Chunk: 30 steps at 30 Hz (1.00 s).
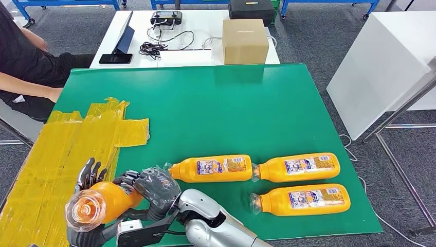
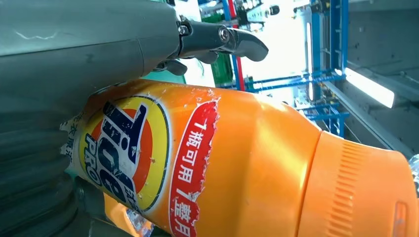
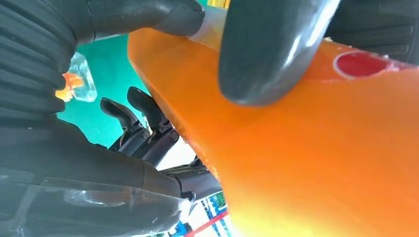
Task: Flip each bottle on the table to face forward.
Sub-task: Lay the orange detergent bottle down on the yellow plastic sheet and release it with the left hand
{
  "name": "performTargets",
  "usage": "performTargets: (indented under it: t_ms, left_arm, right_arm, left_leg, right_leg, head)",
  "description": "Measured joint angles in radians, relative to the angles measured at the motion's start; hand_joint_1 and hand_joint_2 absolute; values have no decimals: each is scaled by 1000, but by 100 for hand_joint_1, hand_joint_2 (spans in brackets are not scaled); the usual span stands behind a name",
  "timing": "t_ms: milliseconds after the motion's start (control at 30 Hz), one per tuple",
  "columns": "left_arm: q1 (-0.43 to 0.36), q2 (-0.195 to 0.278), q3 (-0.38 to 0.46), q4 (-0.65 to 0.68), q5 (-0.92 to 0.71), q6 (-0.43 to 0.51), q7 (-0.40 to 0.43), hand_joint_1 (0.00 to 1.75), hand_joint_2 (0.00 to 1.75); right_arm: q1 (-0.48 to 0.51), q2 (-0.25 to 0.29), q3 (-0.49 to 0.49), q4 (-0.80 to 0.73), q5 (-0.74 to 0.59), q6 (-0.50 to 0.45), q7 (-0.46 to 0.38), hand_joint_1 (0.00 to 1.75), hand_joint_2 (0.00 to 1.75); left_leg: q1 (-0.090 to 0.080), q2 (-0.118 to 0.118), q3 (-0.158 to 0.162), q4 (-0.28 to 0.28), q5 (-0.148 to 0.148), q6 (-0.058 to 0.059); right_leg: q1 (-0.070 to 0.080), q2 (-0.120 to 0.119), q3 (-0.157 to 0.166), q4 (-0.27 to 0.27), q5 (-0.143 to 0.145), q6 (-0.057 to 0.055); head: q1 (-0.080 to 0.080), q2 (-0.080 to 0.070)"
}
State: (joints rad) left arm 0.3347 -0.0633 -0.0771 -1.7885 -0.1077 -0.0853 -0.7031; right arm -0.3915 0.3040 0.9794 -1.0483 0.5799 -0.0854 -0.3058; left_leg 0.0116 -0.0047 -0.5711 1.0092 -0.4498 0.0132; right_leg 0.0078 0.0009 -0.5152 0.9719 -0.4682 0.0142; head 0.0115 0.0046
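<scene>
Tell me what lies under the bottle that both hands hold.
Under the held bottle the yellow tape and green table edge show. The hands, left and right, hide the rest.

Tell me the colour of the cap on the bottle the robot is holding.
Clear, with the orange of the held bottle showing through; its cap shows best in the head view.

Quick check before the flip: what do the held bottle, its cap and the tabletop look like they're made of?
Held bottle: glossy orange plastic, judging by its sheen, with a scuffed printed label. Cap: clear plastic over orange, seemingly. Tabletop: matte green, probably a mat or laminate; yellow tape strips look shiny and wrinkled.
</scene>
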Motion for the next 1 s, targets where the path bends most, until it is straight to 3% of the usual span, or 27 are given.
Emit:
performTargets:
  t_ms: [33,67,267,567,800,833,867,933,967,1000]
  left_arm:
    - [3,-3,4,-1,-13,5,0,152,175]
    - [5,-5,6,-1,-30,15,0,175,175]
    - [3,-5,-12,17,-167,137,0,175,175]
    - [-21,-4,-26,44,-201,173,0,175,175]
    - [-24,4,-40,52,-138,170,0,175,175]
    - [-25,5,-42,52,-128,168,0,175,175]
    - [-25,6,-43,52,-118,164,0,175,175]
    - [-27,6,-44,51,-93,151,0,175,175]
    - [-28,4,-44,50,-80,142,0,175,175]
    - [-31,-1,-44,48,-71,133,0,175,175]
  right_arm:
    - [-2,0,4,3,-2,0,1,173,175]
    - [-4,0,7,6,-4,0,1,174,175]
    - [-6,1,18,19,-7,0,8,175,175]
    - [-4,1,26,31,-7,6,10,174,175]
    - [-4,0,26,34,-12,6,11,175,175]
    - [-4,0,25,34,-14,4,11,144,175]
    - [-2,0,25,34,-16,1,11,101,175]
    - [9,0,18,33,-27,-23,6,14,87]
    - [23,0,11,30,-36,-43,-2,0,44]
    - [41,-1,0,24,-49,-66,-14,0,0]
  left_leg:
    - [0,0,0,0,0,0]
    - [0,0,0,0,0,0]
    - [0,0,0,0,0,0]
    - [0,0,0,0,0,0]
    - [0,0,0,0,0,0]
    - [0,0,0,0,0,0]
    - [0,0,0,0,0,0]
    - [0,0,0,0,0,0]
    - [0,0,0,0,0,0]
    - [0,-1,0,0,0,0]
  right_leg:
    - [0,0,0,0,0,0]
    - [0,0,0,0,0,0]
    - [0,0,0,0,0,0]
    - [0,0,0,0,0,0]
    - [0,0,0,0,0,0]
    - [0,0,-1,0,0,0]
    - [0,0,-1,0,0,0]
    - [0,0,-1,0,0,0]
    - [0,0,-1,0,0,0]
    - [0,0,-1,0,0,0]
  head:
    - [0,0]
    - [0,0]
    - [0,0]
    - [0,0]
    - [0,0]
    - [0,0]
    - [0,0]
    - [0,0]
    - [0,0]
    - [0,0]
